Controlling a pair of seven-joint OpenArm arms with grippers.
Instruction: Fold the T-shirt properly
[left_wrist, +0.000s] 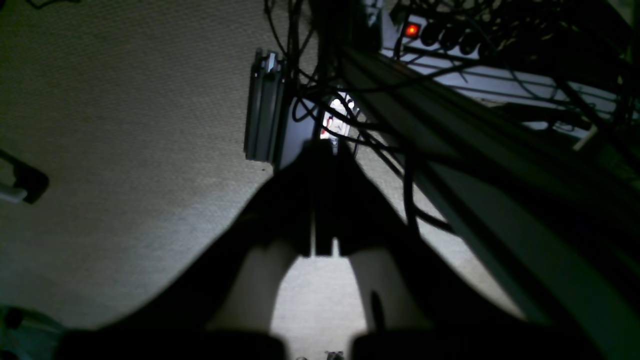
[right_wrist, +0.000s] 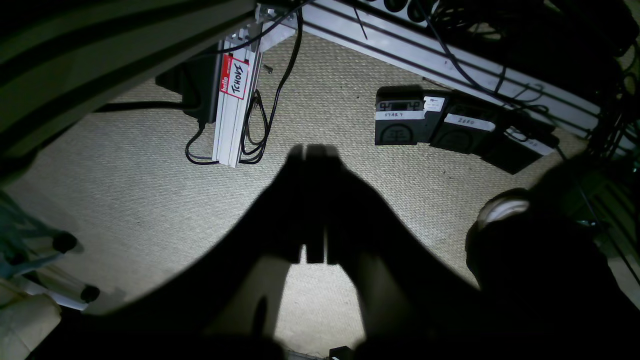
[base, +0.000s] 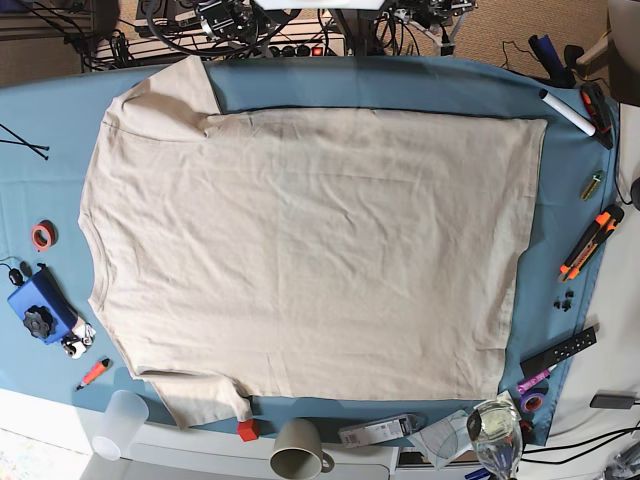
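Note:
The beige T-shirt (base: 310, 250) lies spread flat on the teal-blue table cloth (base: 400, 85), collar side at the left and hem at the right. One sleeve (base: 165, 95) points to the far edge, the other (base: 200, 400) to the near edge. Both grippers show partly at the top edge of the base view. My left gripper (left_wrist: 321, 147) is shut and empty, hanging over carpet beside the table frame. My right gripper (right_wrist: 314, 150) is shut and empty over carpet as well. No shirt shows in either wrist view.
Around the shirt lie a red tape roll (base: 42, 235), a blue box (base: 38, 305), two cups (base: 297, 460), a wine glass (base: 495, 430), an orange cutter (base: 590, 243), a white marker (base: 566, 112) and a remote (base: 558, 351). Foot pedals (right_wrist: 400, 122) and cables lie on the floor.

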